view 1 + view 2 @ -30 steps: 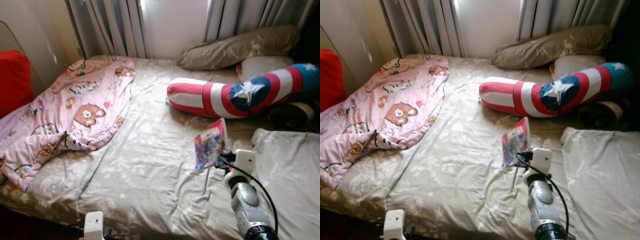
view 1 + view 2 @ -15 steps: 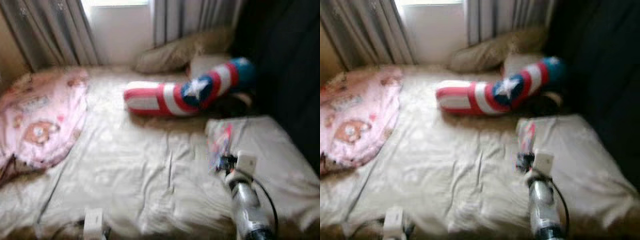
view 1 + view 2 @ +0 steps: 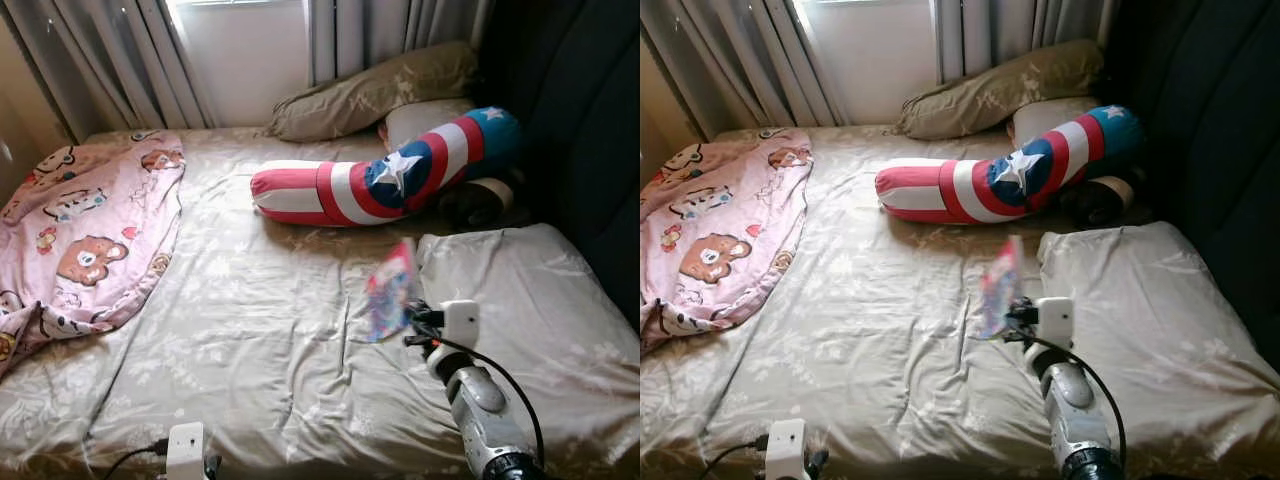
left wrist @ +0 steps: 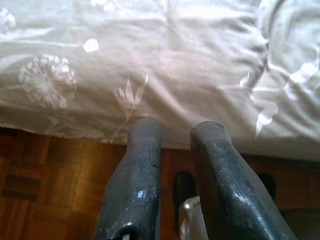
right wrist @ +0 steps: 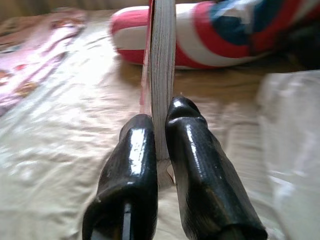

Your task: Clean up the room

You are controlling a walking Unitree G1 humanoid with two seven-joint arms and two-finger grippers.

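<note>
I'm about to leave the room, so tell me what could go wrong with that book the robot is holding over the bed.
1. The right pincer pinches only the lower edge of the thin book, which stands upright; it could slip or swing out and drop on the bed sheet.
2. The pages might fan open or crease under that narrow grip.
3. Carried onward, the book could brush the star-striped bolster pillow or the folded duvet beside it.

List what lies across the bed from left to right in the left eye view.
pink cartoon blanket → striped star bolster → book held upright in the right pincer → folded beige cover
</note>
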